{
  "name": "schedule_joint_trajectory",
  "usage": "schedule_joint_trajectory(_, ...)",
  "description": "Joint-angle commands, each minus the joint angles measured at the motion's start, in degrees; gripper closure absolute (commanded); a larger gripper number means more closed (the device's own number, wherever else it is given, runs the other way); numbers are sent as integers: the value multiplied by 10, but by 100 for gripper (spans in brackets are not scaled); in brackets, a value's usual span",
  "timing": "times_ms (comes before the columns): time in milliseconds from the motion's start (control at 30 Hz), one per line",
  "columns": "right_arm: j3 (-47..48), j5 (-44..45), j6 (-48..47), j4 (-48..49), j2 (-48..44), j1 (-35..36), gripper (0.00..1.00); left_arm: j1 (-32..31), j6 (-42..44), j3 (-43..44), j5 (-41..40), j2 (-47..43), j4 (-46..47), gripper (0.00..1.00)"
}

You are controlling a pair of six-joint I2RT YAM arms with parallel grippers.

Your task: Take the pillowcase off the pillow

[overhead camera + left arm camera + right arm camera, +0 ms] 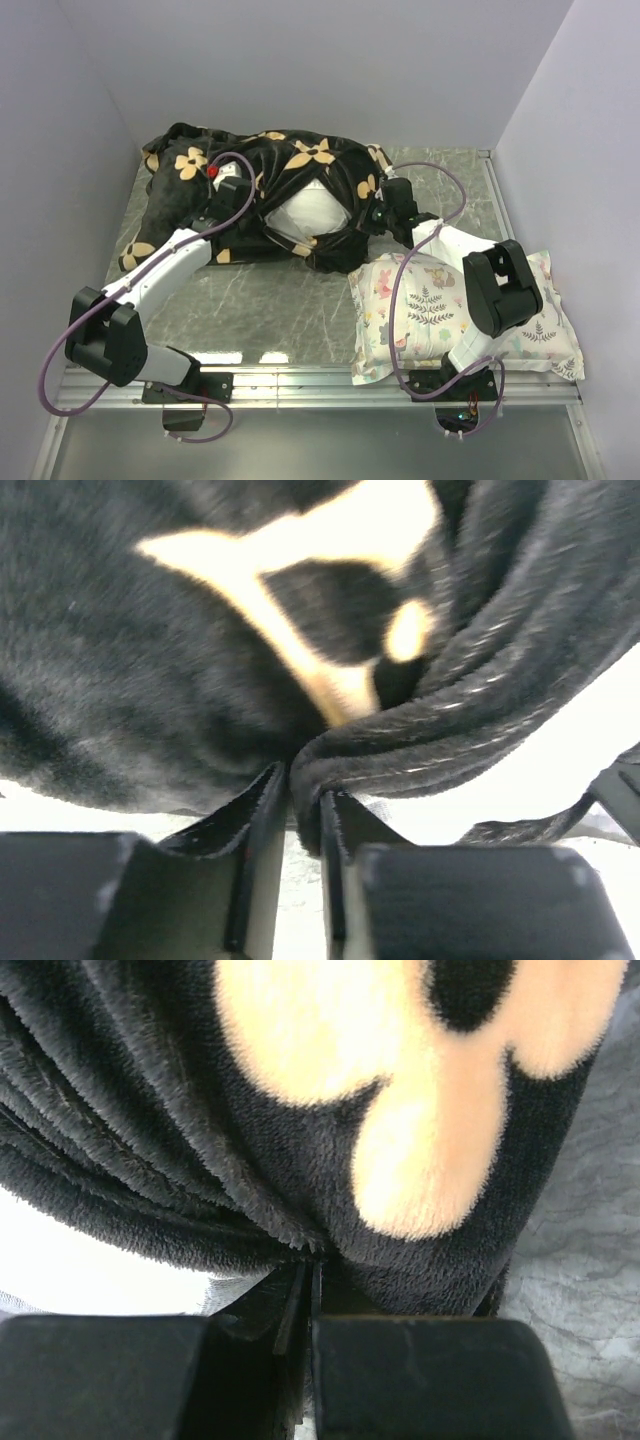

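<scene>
The black pillowcase with tan flower motifs lies bunched across the back of the table. Its opening is stretched and the white pillow shows through it. My left gripper is shut on the pillowcase hem at the opening's left side; in the left wrist view a fold of black fabric sits pinched between the fingers. My right gripper is shut on the hem at the opening's right side; in the right wrist view the fleece is clamped at the fingertips.
A smaller white pillow with pastel floral print lies at the front right, under my right arm. Grey walls close in the left, back and right. The marbled table surface shows in front of the pillowcase.
</scene>
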Motion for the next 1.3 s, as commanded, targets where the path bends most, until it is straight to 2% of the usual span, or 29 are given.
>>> schedule_joint_trajectory(0, -16, 39, -24, -33, 11, 9, 100, -14, 30, 57, -58, 2, -29, 73)
schedule_joint_trajectory(133, -12, 47, -28, -39, 11, 16, 100, -32, 42, 97, -63, 4, -50, 60)
schedule_joint_trajectory(233, -11, 49, -29, -40, 7, 16, 100, -41, 53, 122, -55, 8, -55, 54)
schedule_joint_trajectory(500, -9, 55, -30, -52, -10, 18, 100, -76, 70, 188, -56, 30, -76, 45)
schedule_joint_trajectory(833, -6, 59, -31, -56, -16, 21, 100, -162, 85, 260, -66, 50, -88, 37)
schedule_joint_trajectory(1067, -5, 63, -29, -60, -22, 20, 100, -216, 61, 304, -70, 137, -81, 35)
schedule_joint_trajectory(1100, -6, 64, -30, -61, -24, 20, 100, -218, 42, 305, -84, 146, -82, 32)
schedule_joint_trajectory(1133, -6, 64, -30, -62, -25, 19, 100, -219, 32, 304, -97, 155, -83, 26)
schedule_joint_trajectory(1267, -10, 67, -31, -65, -30, 21, 100, -219, -5, 297, -150, 209, -86, 16)
